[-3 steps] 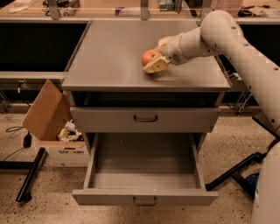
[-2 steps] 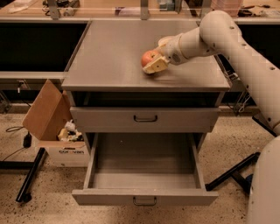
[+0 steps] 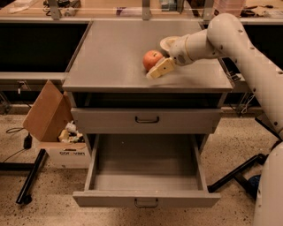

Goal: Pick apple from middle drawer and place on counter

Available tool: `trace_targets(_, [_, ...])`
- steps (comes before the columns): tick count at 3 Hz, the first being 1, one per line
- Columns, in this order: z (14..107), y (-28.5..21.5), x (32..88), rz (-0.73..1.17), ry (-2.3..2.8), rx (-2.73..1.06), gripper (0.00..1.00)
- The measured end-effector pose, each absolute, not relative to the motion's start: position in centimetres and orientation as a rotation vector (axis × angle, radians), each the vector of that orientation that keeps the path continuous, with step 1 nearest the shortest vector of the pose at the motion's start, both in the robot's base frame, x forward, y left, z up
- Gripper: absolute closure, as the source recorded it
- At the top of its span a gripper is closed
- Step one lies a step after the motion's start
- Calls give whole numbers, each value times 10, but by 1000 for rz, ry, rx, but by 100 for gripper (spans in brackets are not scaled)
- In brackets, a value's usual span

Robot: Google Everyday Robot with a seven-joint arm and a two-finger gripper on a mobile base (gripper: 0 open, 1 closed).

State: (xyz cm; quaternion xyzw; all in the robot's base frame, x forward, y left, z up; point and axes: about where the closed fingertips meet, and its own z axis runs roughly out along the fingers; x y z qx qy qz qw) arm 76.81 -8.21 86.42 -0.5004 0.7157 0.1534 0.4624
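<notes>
The apple (image 3: pixel 151 58), red with an orange blush, rests on the grey counter (image 3: pixel 110 57) right of its middle. My gripper (image 3: pixel 154 67) reaches in from the right and sits around the apple. Its near cream finger (image 3: pixel 162 68) lies just in front of the apple with a small gap, so the gripper looks open. The far finger is in view behind my wrist. The middle drawer (image 3: pixel 146 199) is pulled out below the counter, and its tray shows nothing inside.
My gripper's cream far finger shows right behind my wrist. A closed drawer front (image 3: pixel 147 119) sits above the open drawer. An open cardboard box (image 3: pixel 53 128) stands on the floor at the left. A tan bench top (image 3: pixel 110 8) runs along the back.
The near finger has shifted slightly toward the counter's front edge, off the apple's lower side. The apple has stayed in the same spot on the counter.
</notes>
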Motion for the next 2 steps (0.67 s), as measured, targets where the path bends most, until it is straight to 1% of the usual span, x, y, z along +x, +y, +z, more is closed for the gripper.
trace_targets(1, [889,-95,754,361,1691,-1177,0])
trace_targets(2, [932,-127,721,226,1583,-1122,0])
